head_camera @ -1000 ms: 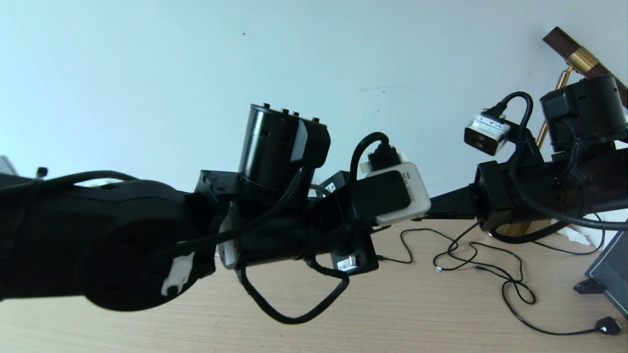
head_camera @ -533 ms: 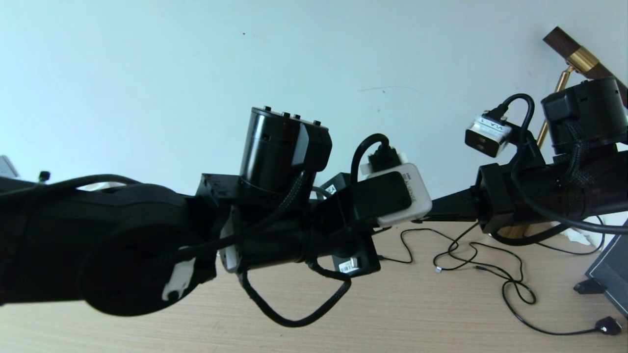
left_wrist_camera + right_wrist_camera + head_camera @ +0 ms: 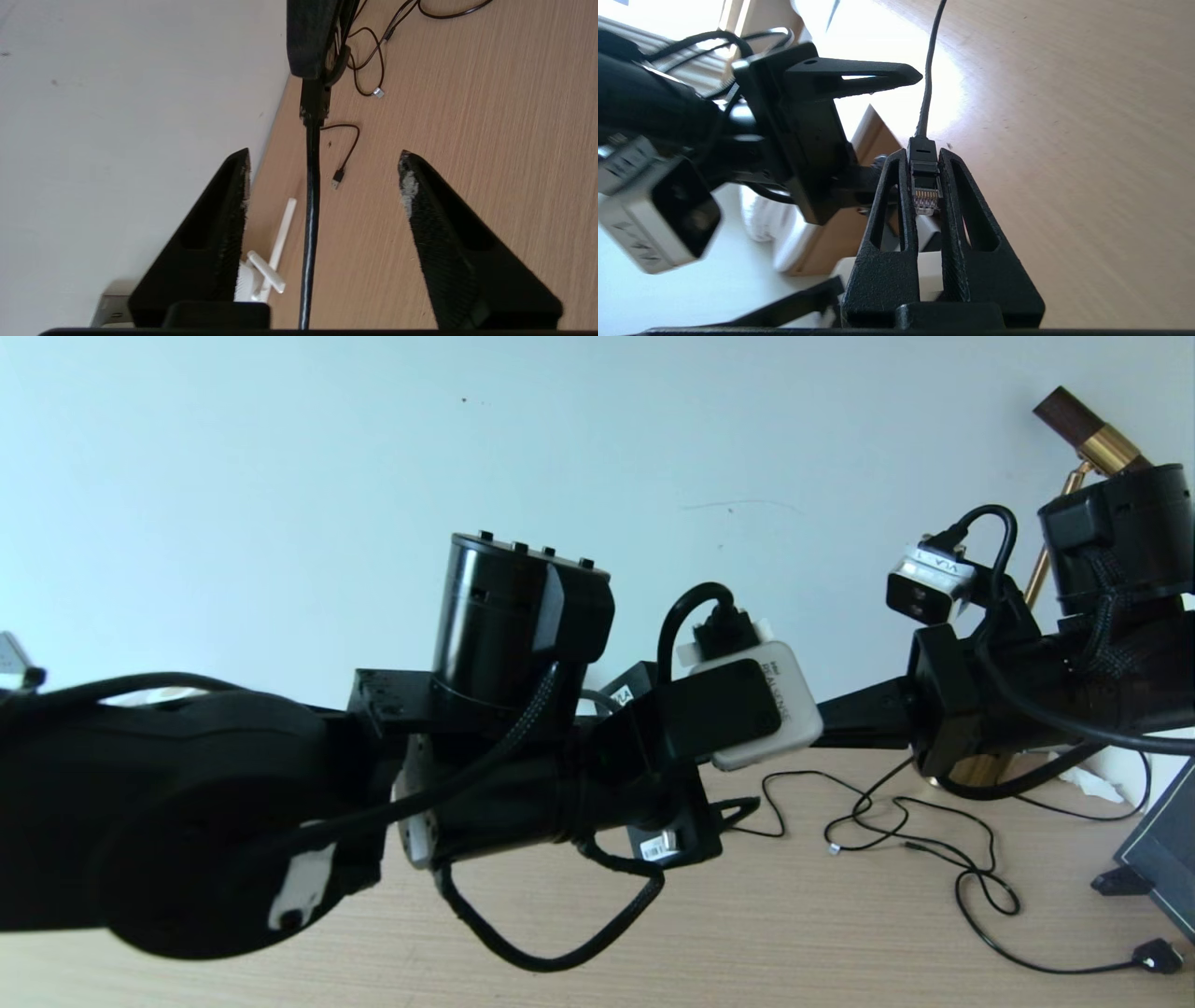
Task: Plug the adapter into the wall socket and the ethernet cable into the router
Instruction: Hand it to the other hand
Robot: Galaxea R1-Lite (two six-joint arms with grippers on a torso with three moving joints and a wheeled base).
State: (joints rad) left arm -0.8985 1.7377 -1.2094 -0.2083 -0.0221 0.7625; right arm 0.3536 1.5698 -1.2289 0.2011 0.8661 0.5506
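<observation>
While pinched lengthwise between right fingers (image 3: 952, 196), ethernet cable (image 3: 924, 182), contacts wristward.

The left gripper (image 3: 322, 182) hangs over a wooden table (image 3: 490, 116), its two black fingers (image 3: 219, 224) spread wide with nothing held. Between them the black ethernet cable held by the other arm runs out ahead of the fingertips. By one finger, next to the pale wall (image 3: 117, 116), lie white stick antennas (image 3: 280, 238) of the router. Beyond the fingertips a thin black cable (image 3: 348, 149) with a small plug lies on the table, with more dark cable loops further off.
</observation>
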